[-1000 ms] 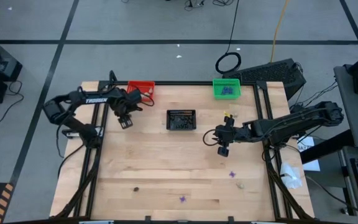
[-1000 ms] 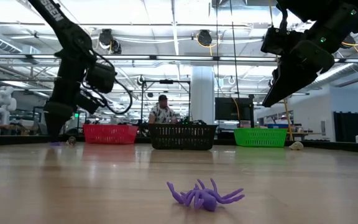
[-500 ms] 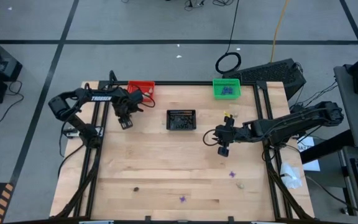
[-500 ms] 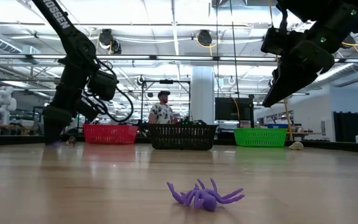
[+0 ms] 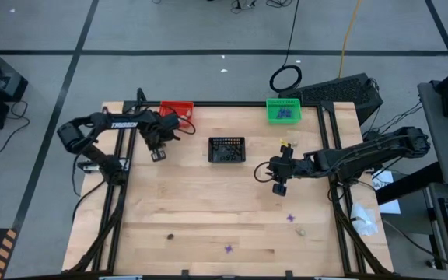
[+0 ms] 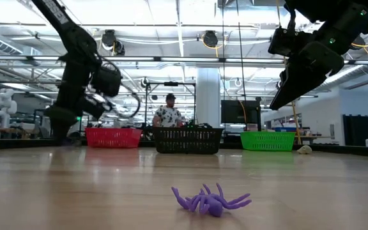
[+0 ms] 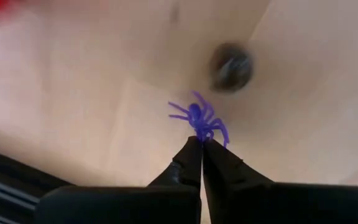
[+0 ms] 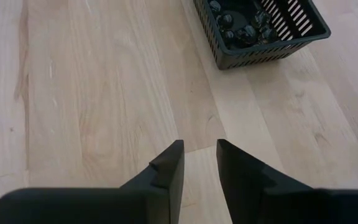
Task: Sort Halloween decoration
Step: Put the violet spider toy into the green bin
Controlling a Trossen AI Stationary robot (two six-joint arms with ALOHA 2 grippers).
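My left gripper (image 5: 159, 154) stands at the table's far left, near the red basket (image 5: 176, 110), pointing steeply down. It is shut on a tiny purple spiky trinket (image 7: 197, 118). A dark round spot (image 7: 230, 67) shows on the wood just beyond it. My right gripper (image 5: 279, 189) hangs open over bare wood right of the black basket (image 5: 226, 149), with nothing between its fingers (image 8: 169, 163). More trinkets lie near the front edge: purple ones (image 5: 291, 218) (image 5: 228, 249), a beige lump (image 5: 302, 230) and a dark bit (image 5: 170, 236). My left gripper pinches the purple trinket by its legs on the side nearest the fingers (image 7: 205, 133), only at the fingertips (image 7: 191, 152). The fingers come from above, pointing down. Most of the trinket sticks out beyond the tips; whether it is off the wood I cannot tell.
A green basket (image 5: 283, 110) stands at the far edge, right of centre. The black basket (image 8: 260, 28) holds dark bits. Black rails run along the table's left and right sides. One purple trinket (image 6: 209, 201) lies close to the low camera. A person stands in the room behind.
My left gripper has shut its fingers, which stood wide apart a second ago, and now has the purple trinket between its tips.
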